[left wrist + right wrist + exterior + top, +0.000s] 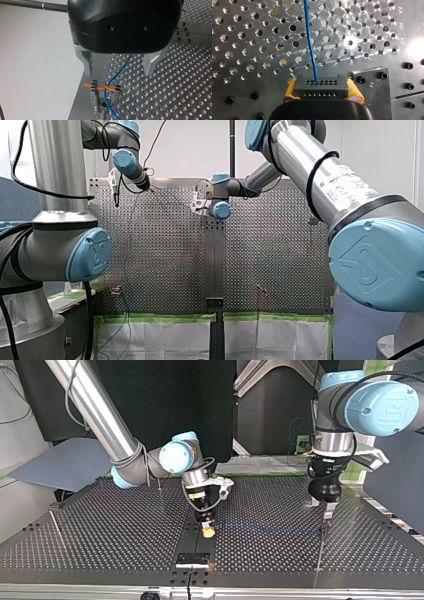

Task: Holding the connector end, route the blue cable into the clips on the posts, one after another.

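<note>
Connector: a dark grey rectangular connector block (322, 86) with two rows of small holes is pinched on both sides by the yellow pads (290, 90) of my right gripper (322, 93). It is held low over the perforated metal tabletop (100, 535), around the middle, towards the edge nearest the top view's camera.
Cable: the thin blue cable (310, 42) leaves the connector's face and runs straight ahead of the right fingers. In the top view it stretches just above the tabletop towards the edge at that view's right.
Clip: a small two-pronged metal clip (94, 91) with an orange band across its prongs stands on a post close to the tabletop's edge. The cable passes between the prongs.
Left gripper: my left gripper (118, 73) has a black body. Its bare metal fingers (87, 62) are spread wide and grip nothing. It hovers over the clip, and the cable runs through the gap between the fingers, touching neither.
</note>
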Available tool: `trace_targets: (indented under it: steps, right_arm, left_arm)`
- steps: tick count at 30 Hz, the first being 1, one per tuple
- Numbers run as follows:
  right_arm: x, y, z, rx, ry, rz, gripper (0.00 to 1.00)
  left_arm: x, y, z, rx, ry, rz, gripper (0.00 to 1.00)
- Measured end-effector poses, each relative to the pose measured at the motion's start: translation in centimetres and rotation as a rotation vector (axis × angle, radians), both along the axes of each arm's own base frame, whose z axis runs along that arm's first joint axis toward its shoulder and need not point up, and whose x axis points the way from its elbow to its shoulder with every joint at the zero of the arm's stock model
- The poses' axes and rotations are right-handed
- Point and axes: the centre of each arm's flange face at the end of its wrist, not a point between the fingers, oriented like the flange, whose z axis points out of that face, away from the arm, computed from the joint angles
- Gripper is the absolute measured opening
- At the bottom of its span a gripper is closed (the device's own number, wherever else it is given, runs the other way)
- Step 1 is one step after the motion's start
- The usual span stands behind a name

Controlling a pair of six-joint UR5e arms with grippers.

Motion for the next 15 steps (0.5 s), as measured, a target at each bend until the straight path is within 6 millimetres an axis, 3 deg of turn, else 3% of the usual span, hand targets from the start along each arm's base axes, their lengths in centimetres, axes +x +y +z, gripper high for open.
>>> trace_targets:
  steps: [15]
  right_arm:
    - [0.13, 0.11, -0.09, 0.0, 0.0, 0.002, 0.0]
  left_arm:
    - [-0.05, 0.91, 0.19, 0.049, -0.003, 0.066, 1.0]
